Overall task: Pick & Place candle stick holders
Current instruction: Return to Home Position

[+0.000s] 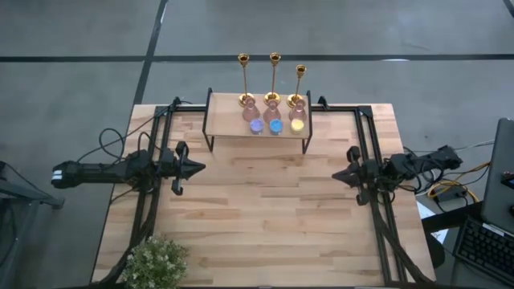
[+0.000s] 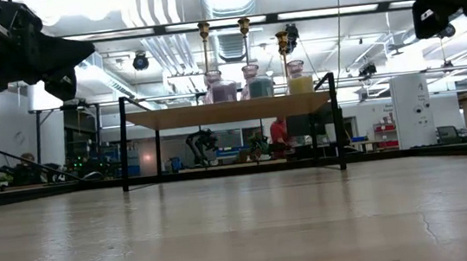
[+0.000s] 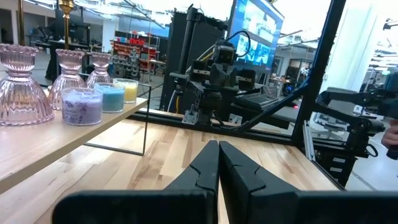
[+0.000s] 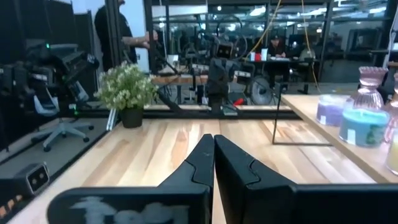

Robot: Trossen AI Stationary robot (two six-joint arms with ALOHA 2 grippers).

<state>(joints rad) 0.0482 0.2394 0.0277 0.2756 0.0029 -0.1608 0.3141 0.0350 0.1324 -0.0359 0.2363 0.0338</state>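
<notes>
Three candle stick holders [image 1: 243, 79] [image 1: 275, 76] [image 1: 300, 84] stand upright in a row on a small raised wooden shelf [image 1: 229, 120] at the table's far middle. Each has a thin gold stem rising from a round gold base behind a separate ribbed pink glass piece [image 3: 22, 90]. Just in front of them on the shelf sit a purple candle [image 1: 256, 126], a blue candle [image 1: 275, 126] and a yellow candle [image 1: 297, 125]. My left gripper [image 1: 201, 168] hovers shut over the table's left part, pointing level toward the right. My right gripper [image 1: 336, 176] hovers shut at the right, pointing toward the left. Both are well short of the shelf.
A small potted plant [image 1: 154, 261] stands at the table's near left corner. The shelf rests on thin black wire legs [image 2: 122, 146]. Black frame rails [image 1: 377, 217] run along both table sides. The wooden table [image 1: 265, 217] lies bare between the grippers and toward the near edge.
</notes>
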